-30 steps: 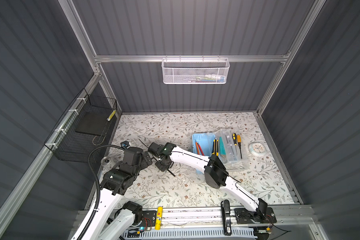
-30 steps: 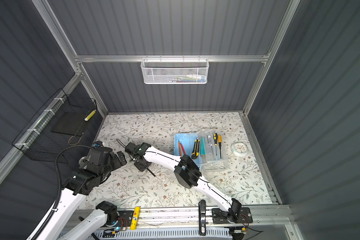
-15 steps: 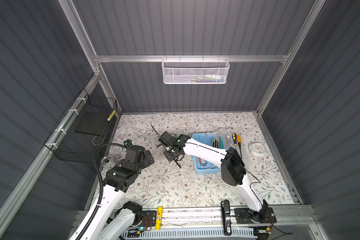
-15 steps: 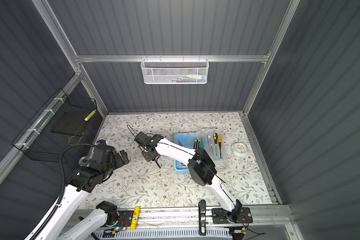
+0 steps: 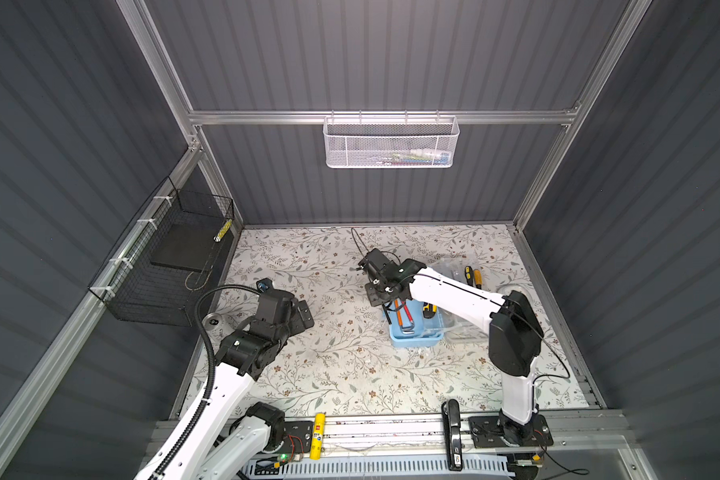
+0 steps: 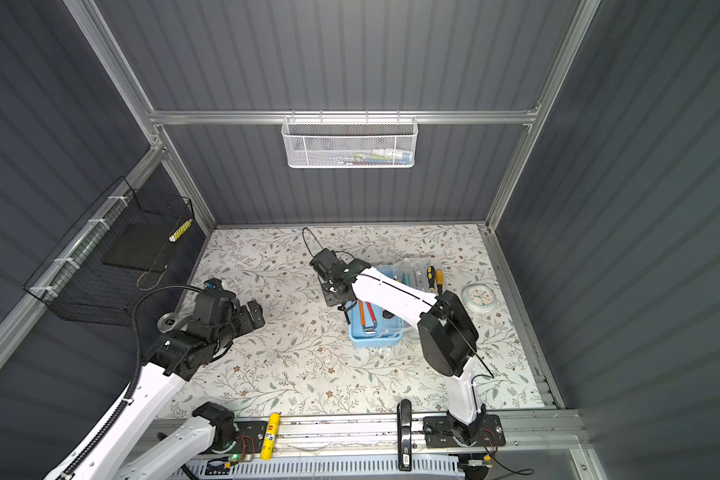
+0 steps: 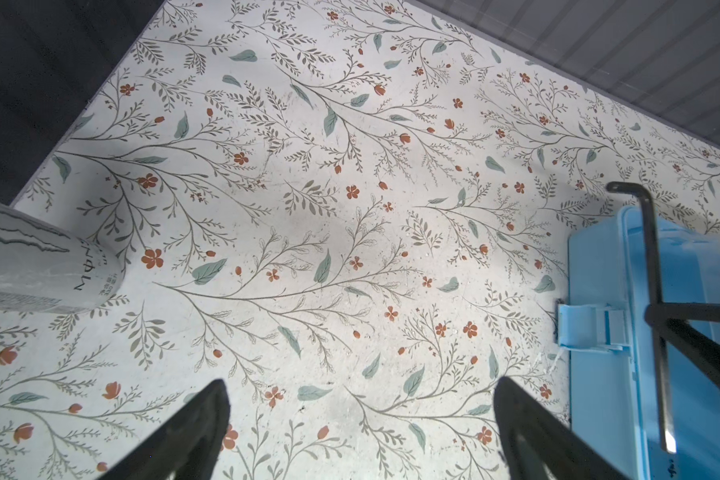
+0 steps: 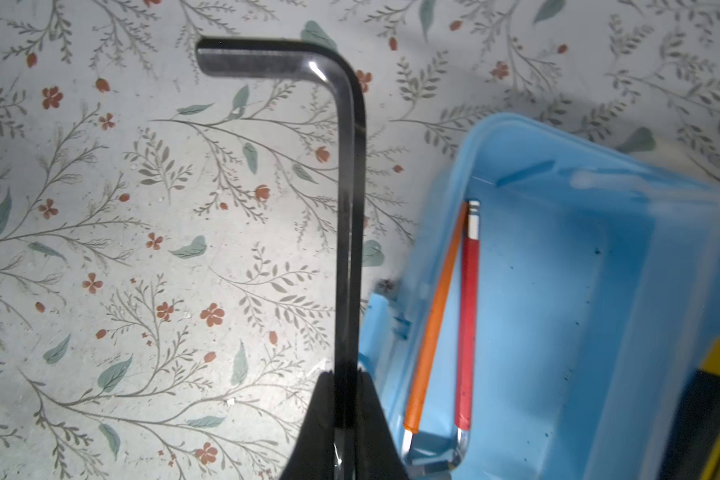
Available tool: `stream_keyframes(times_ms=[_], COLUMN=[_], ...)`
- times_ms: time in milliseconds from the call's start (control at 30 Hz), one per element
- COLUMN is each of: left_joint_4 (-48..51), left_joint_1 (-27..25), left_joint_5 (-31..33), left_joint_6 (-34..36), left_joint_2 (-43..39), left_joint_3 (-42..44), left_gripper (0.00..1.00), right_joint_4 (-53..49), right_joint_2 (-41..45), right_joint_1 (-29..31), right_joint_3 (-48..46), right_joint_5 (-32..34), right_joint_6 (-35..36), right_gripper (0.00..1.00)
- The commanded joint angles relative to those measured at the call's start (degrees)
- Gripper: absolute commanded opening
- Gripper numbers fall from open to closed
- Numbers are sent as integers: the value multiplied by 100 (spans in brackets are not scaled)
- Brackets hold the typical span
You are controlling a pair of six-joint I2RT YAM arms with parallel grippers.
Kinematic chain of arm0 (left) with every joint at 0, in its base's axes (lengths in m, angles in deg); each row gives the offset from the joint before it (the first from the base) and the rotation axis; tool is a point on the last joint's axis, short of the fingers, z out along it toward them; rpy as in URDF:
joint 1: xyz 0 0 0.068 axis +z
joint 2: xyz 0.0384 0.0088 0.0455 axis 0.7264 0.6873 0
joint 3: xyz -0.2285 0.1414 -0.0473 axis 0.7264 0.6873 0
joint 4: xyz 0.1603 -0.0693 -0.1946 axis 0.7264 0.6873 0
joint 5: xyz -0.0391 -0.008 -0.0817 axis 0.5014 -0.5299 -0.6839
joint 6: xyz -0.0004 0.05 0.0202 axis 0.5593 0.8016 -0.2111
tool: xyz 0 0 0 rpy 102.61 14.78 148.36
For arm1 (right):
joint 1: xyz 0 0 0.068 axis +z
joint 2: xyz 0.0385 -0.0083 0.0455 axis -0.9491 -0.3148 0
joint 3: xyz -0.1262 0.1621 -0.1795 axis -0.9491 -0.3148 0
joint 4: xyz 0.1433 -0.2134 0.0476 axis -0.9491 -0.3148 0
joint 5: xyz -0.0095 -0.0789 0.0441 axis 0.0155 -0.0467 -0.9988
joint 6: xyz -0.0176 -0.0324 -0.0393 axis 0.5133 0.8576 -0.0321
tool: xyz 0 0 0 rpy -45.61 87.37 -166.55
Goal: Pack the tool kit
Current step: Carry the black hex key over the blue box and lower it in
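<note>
Your right gripper has its jaws clamped on the long shank of a black hex key, with the bent end pointing away from the fingers. In a top view that gripper hangs over the far corner of the blue box, and the key sits right at the box's latch-side rim. I can't tell whether it is over the rim or just outside it.

The box lies open on the flowered mat. Inside it, an orange hex key and a red hex key lie side by side along the wall nearest your key. A yellow-and-black knife lies deeper in the box. The clear lid is folded out flat beside the box, and two screwdrivers rest on it.

Your left gripper has its jaws wide apart with nothing between them. It hovers over bare mat, well apart from the box on its latch side.
</note>
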Motion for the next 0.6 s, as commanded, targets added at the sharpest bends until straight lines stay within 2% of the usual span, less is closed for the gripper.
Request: stream_keyframes(times_ms=[0,133,567], left_joint_4=[-128,-201,-128], left_joint_1=[17,13,17], left_joint_5=[-99,-151,-52], left_joint_6=[105,140,352], left_joint_2=[6,30,7], left_joint_3=[88,139,51], left_gripper=[99,100,100], right_joint_4=[441,420,191], right_joint_2=[463,674,519], right_joint_1=[-119,-298,-728], right_joint_3=[-455,-806,-1260], right_joint_5=[174,282,378], right_joint_6=[-392,-559,-693], right_gripper=[0,0,0])
